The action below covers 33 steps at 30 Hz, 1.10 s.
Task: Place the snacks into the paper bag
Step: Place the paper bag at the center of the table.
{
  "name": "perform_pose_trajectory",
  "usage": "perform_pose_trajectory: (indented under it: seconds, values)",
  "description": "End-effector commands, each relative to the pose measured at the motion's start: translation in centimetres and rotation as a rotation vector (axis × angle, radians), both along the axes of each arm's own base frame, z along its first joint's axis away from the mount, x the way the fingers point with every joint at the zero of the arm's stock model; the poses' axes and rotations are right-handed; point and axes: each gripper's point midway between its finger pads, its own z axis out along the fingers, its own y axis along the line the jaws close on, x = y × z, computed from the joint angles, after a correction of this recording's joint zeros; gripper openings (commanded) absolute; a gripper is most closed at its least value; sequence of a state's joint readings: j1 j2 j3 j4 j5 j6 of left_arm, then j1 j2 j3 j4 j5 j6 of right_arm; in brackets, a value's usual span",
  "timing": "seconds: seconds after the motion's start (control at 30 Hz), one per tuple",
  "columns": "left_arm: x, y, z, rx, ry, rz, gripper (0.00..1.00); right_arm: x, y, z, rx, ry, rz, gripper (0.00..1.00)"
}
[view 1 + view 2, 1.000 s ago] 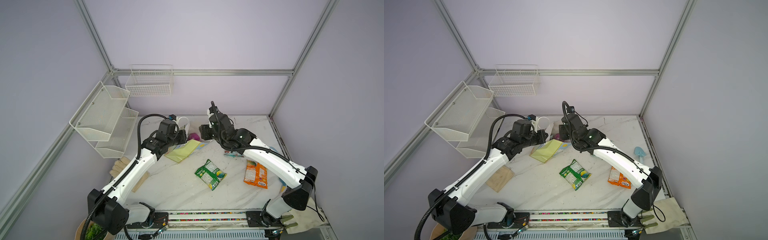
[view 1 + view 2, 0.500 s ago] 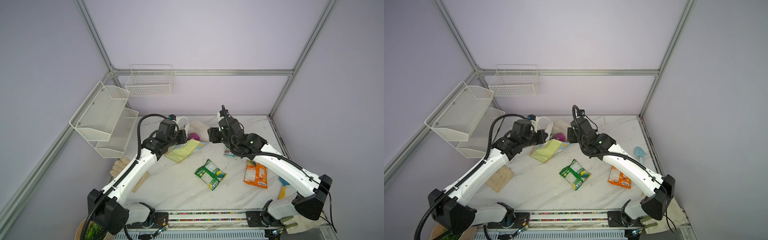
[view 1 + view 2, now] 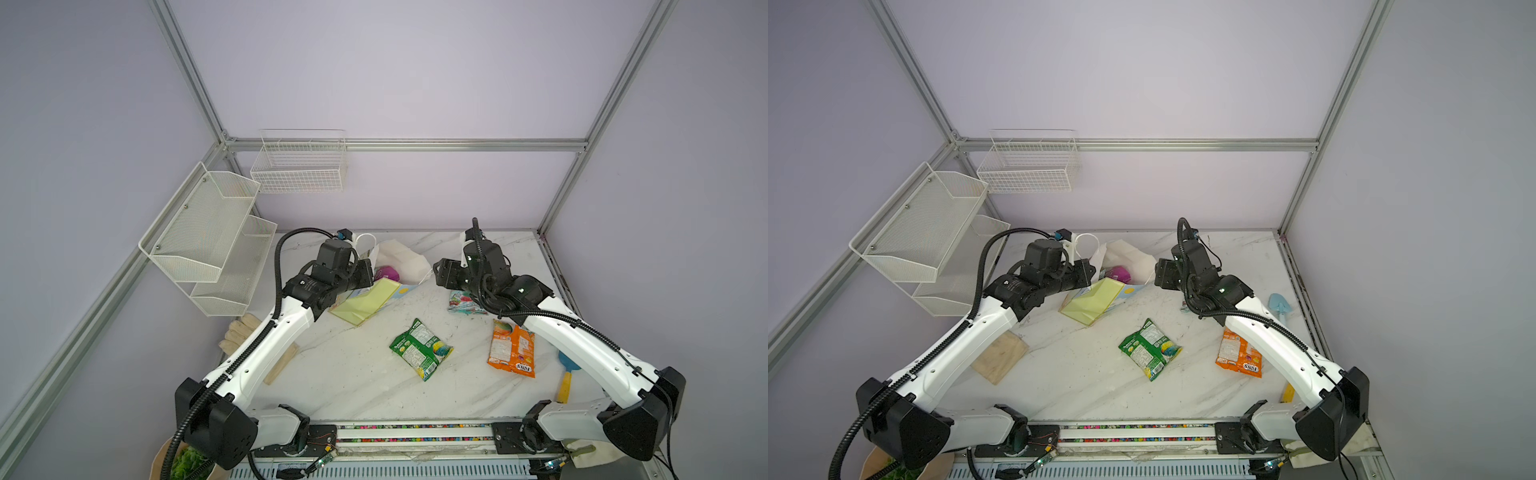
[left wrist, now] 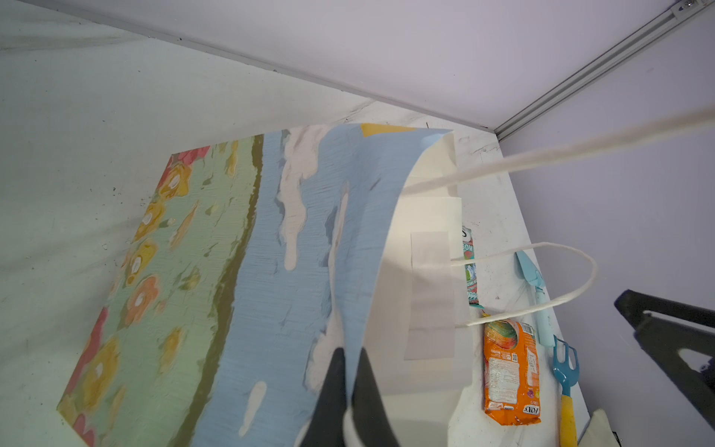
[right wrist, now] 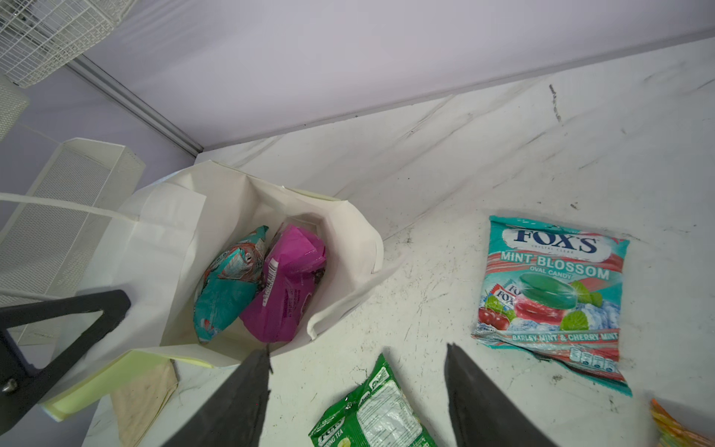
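My left gripper [image 4: 351,352] pinches paper bag [image 4: 271,251] rim; right gripper [image 5: 358,348] spread, empty. Judged step: third pick. Next: grasp Mint Blossom packet [image 5: 553,286].

Pale lilac walls [image 3: 395,83] edged with aluminium rails [image 3: 415,144] enclose a white marble-patterned tabletop [image 3: 353,374]. A white wire basket [image 3: 299,174] hangs on the back wall, and a two-tier mesh shelf [image 3: 208,232] hangs on the side wall.

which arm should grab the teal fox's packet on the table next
Right: the right gripper is open, empty and near the teal FOX'S packet; the left gripper is shut on the paper bag.
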State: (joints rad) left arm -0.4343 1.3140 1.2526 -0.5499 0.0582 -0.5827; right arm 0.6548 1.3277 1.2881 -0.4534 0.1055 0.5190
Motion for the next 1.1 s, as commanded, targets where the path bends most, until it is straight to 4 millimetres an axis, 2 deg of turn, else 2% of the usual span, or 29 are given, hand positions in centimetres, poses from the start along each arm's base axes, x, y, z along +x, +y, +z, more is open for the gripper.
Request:
perform_pose_trajectory:
  seconds: [0.0,0.23,0.27,0.37,0.53,0.6,0.73,0.87,0.9,0.97,1.0,1.07]
  values:
    - [0.0,-0.1,1.5,-0.01,-0.047,-0.007,0.0,0.1,1.8,1.2,0.121,-0.018,0.067,0.73]
    - [-0.2,0.1,2.1,-0.011,-0.058,-0.006,0.0,1.6,3.2,1.2,0.204,-0.027,0.085,0.71]
    - [-0.2,0.1,2.1,-0.009,-0.058,-0.006,0.0,2.0,3.5,0.4,0.199,-0.009,0.088,0.71]
    - [-0.4,0.3,2.2,-0.003,-0.061,-0.002,0.0,2.5,4.2,-0.6,0.208,0.021,0.097,0.69]
    - [-0.5,0.6,2.3,0.005,-0.067,0.002,0.0,2.8,4.6,-0.8,0.23,0.018,0.095,0.66]
    - [-0.6,0.5,2.3,0.005,-0.066,0.0,0.0,2.9,4.6,-0.5,0.25,-0.002,0.096,0.59]
    - [-0.6,0.6,2.6,0.003,-0.072,0.001,0.0,3.0,4.9,0.7,0.312,-0.039,0.107,0.28]
    - [-0.6,0.8,2.9,0.02,-0.079,0.007,0.0,2.7,4.8,2.2,0.345,-0.076,0.11,0.04]
    - [-0.6,1.0,3.0,0.027,-0.082,0.01,0.0,2.6,4.6,2.7,0.349,-0.088,0.109,0.0]
    - [-0.6,1.2,3.3,0.038,-0.088,0.011,0.0,2.6,4.5,2.9,0.351,-0.093,0.104,0.0]
    - [-0.6,1.2,3.4,0.044,-0.09,0.012,0.0,2.2,4.1,4.3,0.366,-0.12,0.105,0.0]
    - [-0.5,1.3,3.6,0.051,-0.094,0.011,0.0,1.9,3.8,5.2,0.377,-0.135,0.102,0.0]
